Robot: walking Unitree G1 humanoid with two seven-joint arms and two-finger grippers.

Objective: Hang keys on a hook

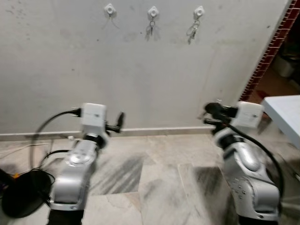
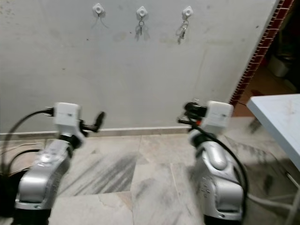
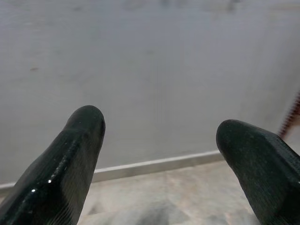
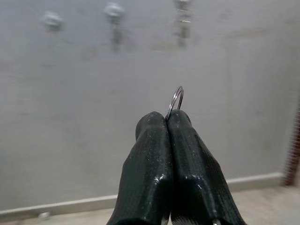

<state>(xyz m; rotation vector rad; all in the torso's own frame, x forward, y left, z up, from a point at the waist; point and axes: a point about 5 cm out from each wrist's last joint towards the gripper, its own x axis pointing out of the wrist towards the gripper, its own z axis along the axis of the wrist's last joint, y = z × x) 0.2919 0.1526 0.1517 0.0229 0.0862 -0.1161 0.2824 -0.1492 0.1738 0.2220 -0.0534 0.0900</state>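
Key ring between right fingers

The grey wall carries three white hooks; key bunches hang from the middle and right ones.

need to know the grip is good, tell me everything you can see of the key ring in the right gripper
The key ring is a thin, silvery metal loop. An arc of it pokes out above the tips of the right gripper, whose black fingers are pressed shut on it. It stands roughly upright, edge-on to the wall. Any keys on it are hidden.
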